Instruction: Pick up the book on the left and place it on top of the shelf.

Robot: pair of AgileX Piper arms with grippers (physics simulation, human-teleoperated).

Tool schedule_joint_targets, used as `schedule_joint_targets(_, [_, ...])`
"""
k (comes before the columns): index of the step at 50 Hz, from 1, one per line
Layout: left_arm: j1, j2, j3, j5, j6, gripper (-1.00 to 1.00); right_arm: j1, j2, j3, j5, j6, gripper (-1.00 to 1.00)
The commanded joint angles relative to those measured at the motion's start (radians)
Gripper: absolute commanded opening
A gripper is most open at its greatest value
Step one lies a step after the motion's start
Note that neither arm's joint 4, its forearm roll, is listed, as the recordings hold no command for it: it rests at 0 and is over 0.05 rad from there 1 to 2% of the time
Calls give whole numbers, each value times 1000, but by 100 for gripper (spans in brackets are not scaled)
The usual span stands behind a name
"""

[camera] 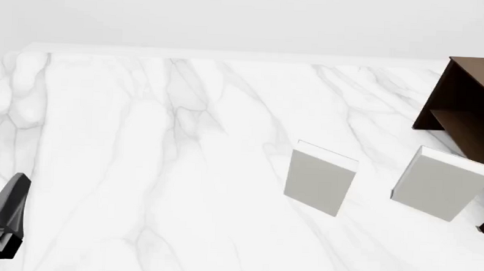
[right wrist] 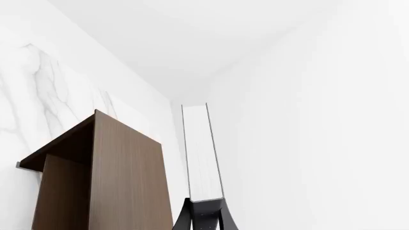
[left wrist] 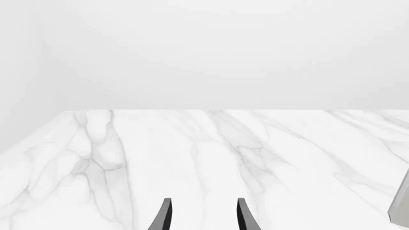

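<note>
We see the right gripper (right wrist: 204,211) clamped on the book (right wrist: 202,153), white page edges facing us; the shelf (right wrist: 108,177) stands just beside it.

Simulated tabletop: marble table (camera: 142,168), blank white walls.

Two light grey-white rectangular books lay on the white marble table (camera: 142,168), one (camera: 320,179) well left of the single dark brown wooden shelf unit (camera: 470,109), the other (camera: 440,183) just beside it. A third, thin book with white page edges (right wrist: 202,153) appeared beside that shelf, making three books, with two dark grippers, left (left wrist: 203,215) and right (right wrist: 203,218).
</note>
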Motion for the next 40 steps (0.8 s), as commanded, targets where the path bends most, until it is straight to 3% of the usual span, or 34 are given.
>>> schedule_joint_targets(1, [0, 0, 0, 0, 0, 100, -7, 30, -30, -19, 0, -100])
schedule_joint_targets(40, [0, 0, 0, 0, 0, 100, -35, 151, -45, -86, -27, -100])
